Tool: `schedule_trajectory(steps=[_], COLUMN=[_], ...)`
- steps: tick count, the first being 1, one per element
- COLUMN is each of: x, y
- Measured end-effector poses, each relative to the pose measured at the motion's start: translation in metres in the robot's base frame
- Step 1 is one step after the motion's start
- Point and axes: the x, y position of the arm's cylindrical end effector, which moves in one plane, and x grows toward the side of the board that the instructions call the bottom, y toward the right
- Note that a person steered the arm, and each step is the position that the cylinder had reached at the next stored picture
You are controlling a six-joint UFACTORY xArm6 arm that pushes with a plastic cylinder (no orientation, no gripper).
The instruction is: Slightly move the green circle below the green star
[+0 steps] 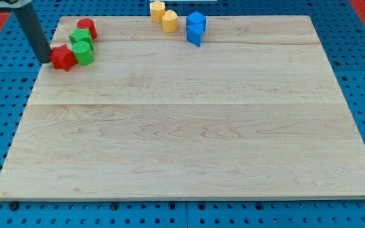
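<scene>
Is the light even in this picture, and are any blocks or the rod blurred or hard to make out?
In the camera view the light is soft and even on the wooden board, with no glare and only faint shadows. The blocks at the view's top are small and slightly soft. My tip is sharp enough, just left of the red block.

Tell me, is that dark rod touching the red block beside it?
Touching: the camera view shows my tip pressed against the left side of the red block, no gap between.
</scene>
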Motion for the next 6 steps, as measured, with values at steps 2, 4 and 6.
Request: schedule_trajectory(steps=[2, 4, 6], x=[0.074, -0.011, -0.048], y=[0.034, 0.134, 0.11])
